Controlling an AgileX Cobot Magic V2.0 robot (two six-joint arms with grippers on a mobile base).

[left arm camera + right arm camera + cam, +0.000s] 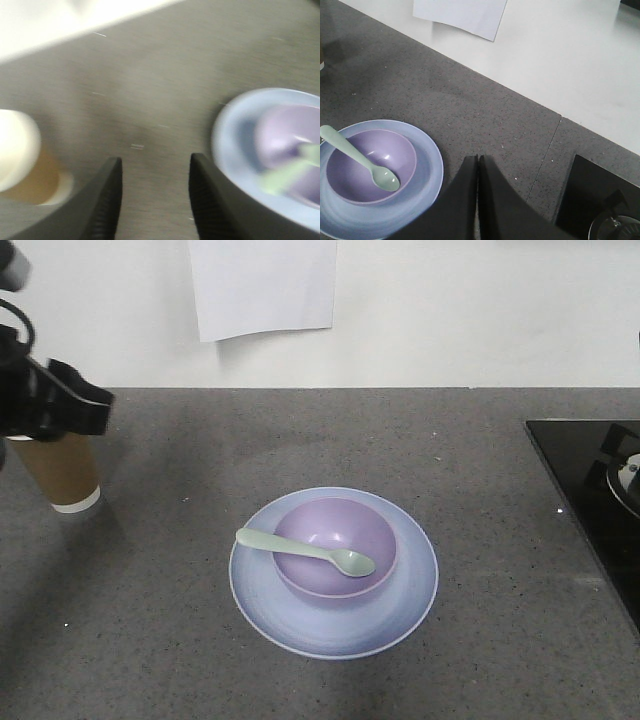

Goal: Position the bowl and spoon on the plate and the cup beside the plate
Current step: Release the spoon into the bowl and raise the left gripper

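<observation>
Front: we see the bowl [335,545] on the plate [333,573], spoon [304,550] across it, cup [60,471] under our left pincer [62,400] | Left wrist: pincer [155,170] spread, empty, cup [22,160] left, plate [235,150] right | Right wrist: pincer [478,161] closed, empty, plate [427,170] left.

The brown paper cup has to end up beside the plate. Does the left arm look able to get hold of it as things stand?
Probably yes: the left gripper is open, and the brown paper cup stands upright just beside it, unobstructed.
</observation>
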